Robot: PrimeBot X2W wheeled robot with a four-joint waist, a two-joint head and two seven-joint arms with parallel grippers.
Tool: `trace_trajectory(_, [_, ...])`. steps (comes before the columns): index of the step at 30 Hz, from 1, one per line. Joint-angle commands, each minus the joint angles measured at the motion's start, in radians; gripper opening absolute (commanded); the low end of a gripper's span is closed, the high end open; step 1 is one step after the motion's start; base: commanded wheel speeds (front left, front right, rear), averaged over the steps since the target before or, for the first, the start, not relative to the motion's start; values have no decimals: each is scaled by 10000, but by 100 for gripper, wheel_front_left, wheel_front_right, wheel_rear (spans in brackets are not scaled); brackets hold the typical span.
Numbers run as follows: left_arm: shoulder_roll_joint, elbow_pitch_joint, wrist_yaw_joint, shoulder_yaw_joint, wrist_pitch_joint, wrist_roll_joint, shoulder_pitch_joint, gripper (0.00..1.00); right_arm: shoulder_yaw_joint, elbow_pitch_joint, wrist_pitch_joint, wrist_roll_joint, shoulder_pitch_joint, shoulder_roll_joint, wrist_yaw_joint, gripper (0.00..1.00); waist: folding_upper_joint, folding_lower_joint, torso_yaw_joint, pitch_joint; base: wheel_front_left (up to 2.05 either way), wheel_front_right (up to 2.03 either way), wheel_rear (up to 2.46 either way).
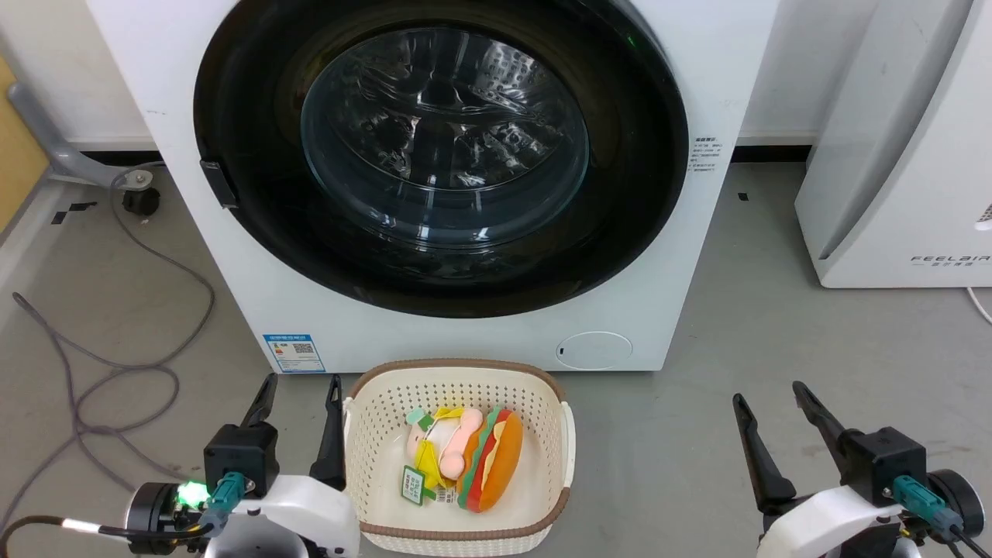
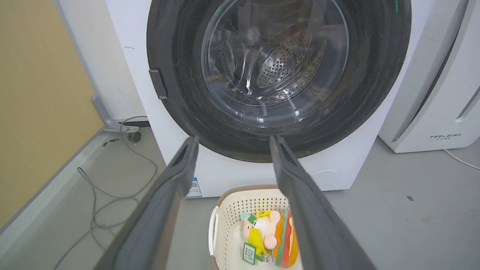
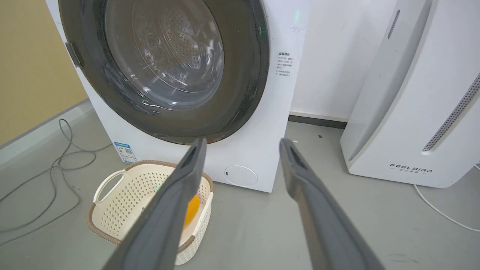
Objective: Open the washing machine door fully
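Observation:
The washing machine door (image 1: 442,147) is a big round glossy black ring with a bulging glass window, lying flush against the white machine; a small dark handle tab sits on its left rim. It also fills the top of the left wrist view (image 2: 279,67) and the upper left of the right wrist view (image 3: 165,63). My left gripper (image 1: 302,387) stands open at the lower left, beside the basket and well short of the door. Open too, my right gripper (image 1: 771,391) hangs at the lower right over bare floor. Nothing lies between either pair of fingers (image 2: 172,195) (image 3: 180,195).
A cream perforated basket (image 1: 372,403) with a plush hot dog and toys stands on the floor just in front of the machine. Grey cables (image 1: 101,364) loop on the floor at left. A white appliance (image 1: 899,139) stands at right.

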Motion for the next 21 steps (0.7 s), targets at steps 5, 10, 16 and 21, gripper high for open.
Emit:
trace_trajectory(5, [3,136,-36,-104,-201,-70,-65,100,-26,137,-201,235,39,1,1,0,-1,1,6,0,0,0,0])
trace_trajectory(10, [5,210,-49,-176,-306,-97,-83,100,-44,227,-306,375,47,1,1,0,-1,1,10,-2,0,0,0])
trace_trajectory(16, [5,293,-69,-262,-430,-143,-100,100,-45,359,-434,1316,56,2,1,0,-1,1,21,-13,0,0,0])
trace_trajectory(21, [5,353,-77,-330,-535,-193,-109,100,-45,451,-539,2515,60,2,1,0,-1,1,22,-17,0,0,0])
